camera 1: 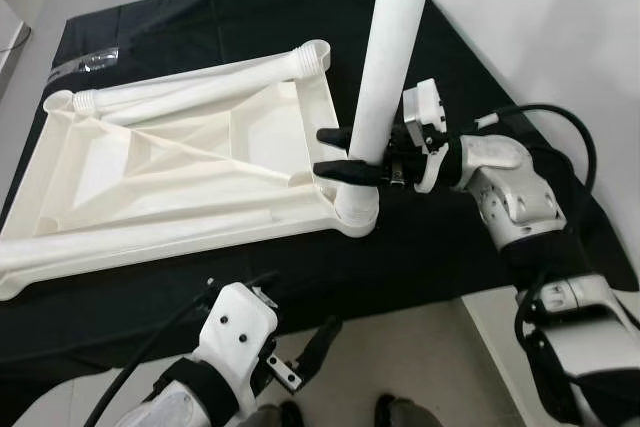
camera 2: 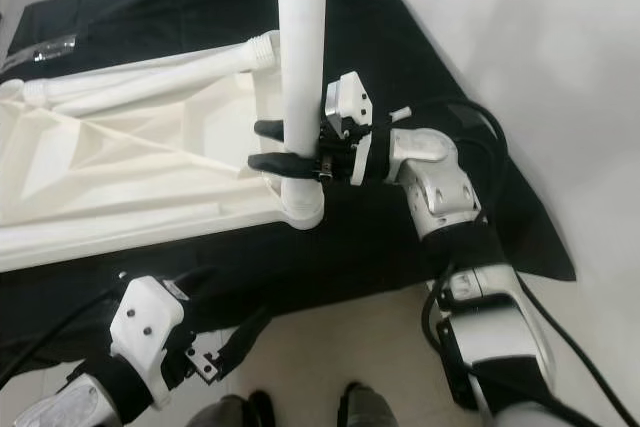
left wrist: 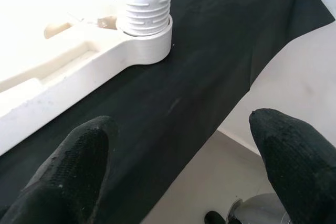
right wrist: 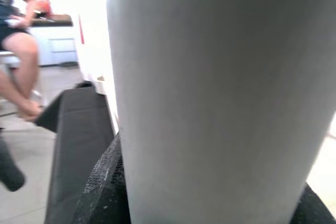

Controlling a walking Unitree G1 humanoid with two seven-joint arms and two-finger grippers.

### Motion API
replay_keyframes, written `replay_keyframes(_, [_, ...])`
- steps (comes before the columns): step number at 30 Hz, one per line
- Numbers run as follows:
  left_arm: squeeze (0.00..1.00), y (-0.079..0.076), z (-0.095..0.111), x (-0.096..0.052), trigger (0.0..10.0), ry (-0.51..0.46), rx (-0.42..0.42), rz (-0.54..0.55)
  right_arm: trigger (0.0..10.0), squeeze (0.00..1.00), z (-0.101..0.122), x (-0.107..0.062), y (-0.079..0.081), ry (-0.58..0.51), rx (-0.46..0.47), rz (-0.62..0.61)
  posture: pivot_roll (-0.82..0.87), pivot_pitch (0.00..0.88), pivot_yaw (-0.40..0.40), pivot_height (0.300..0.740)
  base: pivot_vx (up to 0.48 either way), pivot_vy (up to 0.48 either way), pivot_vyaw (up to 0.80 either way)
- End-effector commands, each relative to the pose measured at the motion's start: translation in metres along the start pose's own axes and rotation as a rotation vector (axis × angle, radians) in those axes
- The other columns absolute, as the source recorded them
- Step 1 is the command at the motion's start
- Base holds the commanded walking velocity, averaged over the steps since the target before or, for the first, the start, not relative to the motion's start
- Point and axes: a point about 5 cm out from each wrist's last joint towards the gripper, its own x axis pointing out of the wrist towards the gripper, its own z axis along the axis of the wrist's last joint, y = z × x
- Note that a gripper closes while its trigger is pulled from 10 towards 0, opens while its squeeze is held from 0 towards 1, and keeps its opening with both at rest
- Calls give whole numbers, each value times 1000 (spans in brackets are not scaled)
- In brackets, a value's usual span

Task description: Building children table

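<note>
Right claw clamped around upright table leg, just above tabletop's corner socket, left claw spread open

No legible text, label, brand, number or sign on anything here.

one tabletop, four table legs, one black cloth

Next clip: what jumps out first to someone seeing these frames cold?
A tall white table leg stands upright in the near right corner socket of the upturned white tabletop, gripped low by the right pincer. The tabletop lies on a black cloth, with two more legs lying along its far edge. The left pincer hovers open at the cloth's near edge.
</note>
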Motion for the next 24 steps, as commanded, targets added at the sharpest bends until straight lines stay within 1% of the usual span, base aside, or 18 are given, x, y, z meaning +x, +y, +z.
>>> replay_keyframes(1, [0, -1, -2, -1, 10000, 17, -8, -1, 10000, 0, -30, -9, 7, 160, 61, -94, 20, 304, 80, 740, 0, 0, 0])
replay_keyframes(3, [0, -1, -2, -1, 10000, 17, -8, 0, 10000, 0, -30, -10, 8, 172, 52, -117, 20, 304, 80, 740, 0, 0, 0])
replay_keyframes(4, [0, 0, -3, -1, 10000, 17, -8, 1, 10000, 0, -33, -10, 10, 214, 47, -154, 15, 301, 80, 740, 0, 0, 0])
replay_keyframes(5, [0, 1, -3, 0, 10000, 17, -8, 2, 10000, 0, -38, -8, 15, 281, 59, -224, 11, 299, 78, 740, 0, 0, 0])
replay_keyframes(7, [0, 1, -3, 0, 10000, 17, -8, 2, 10000, 0, -39, -8, 16, 295, 63, -245, 11, 299, 78, 740, 0, 0, 0])
replay_keyframes(8, [0, 1, -3, 0, 10000, 17, -7, 2, 10000, 0, -40, -7, 18, 315, 83, -271, 10, 297, 79, 740, 0, 0, 0])
replay_keyframes(10, [0, 1, -3, 1, 10000, 17, -7, 3, 10000, 0, -41, -6, 20, 328, 95, -291, 10, 297, 79, 740, 0, 0, 0])
replay_keyframes(11, [0, 1, -3, 1, 10000, 17, -6, 4, 10000, 0, -43, -5, 19, 351, 137, -370, 5, 295, 79, 740, 0, 0, 0])
replay_keyframes(12, [0, 2, -3, 1, 10000, 17, -6, 6, 10000, 0, -44, -3, 19, 366, 159, -433, 5, 295, 79, 740, 0, 0, 0])
replay_keyframes(13, [0, 2, -3, 1, 10000, 17, -6, 6, 10000, 0, -44, -3, 19, 366, 159, -433, 5, 295, 79, 740, 0, 0, 0])
replay_keyframes(14, [0, 2, -4, 1, 10000, 17, -6, 7, 10000, 0, -44, -1, 20, 368, 178, -488, 5, 293, 80, 740, 0, 0, 0])
replay_keyframes(15, [0, 3, -4, 2, 10000, 17, -6, 8, 10000, 0, -43, 1, 20, 365, 192, -518, 5, 293, 80, 740, 0, 0, 0])
replay_keyframes(18, [0, 3, -4, 2, 10000, 18, -5, 8, 10000, 0, -41, 5, 22, 324, 265, -587, 3, 291, 80, 740, 0, 0, 0])
replay_keyframes(20, [0, 3, -4, 2, 10000, 18, -5, 7, 10000, 0, -40, 4, 18, 298, 319, -662, 3, 291, 80, 740, 0, 0, 0])
replay_keyframes(22, [0, 3, -4, 2, 10000, 18, -5, 7, 10000, 0, -40, 3, 16, 296, 320, -676, 3, 291, 80, 740, 0, 0, 0])
replay_keyframes(24, [0, 3, -4, 2, 10000, 18, -5, 8, 10000, 0, -41, -1, 14, 296, 309, -723, 5, 292, 77, 740, 0, 0, 0])
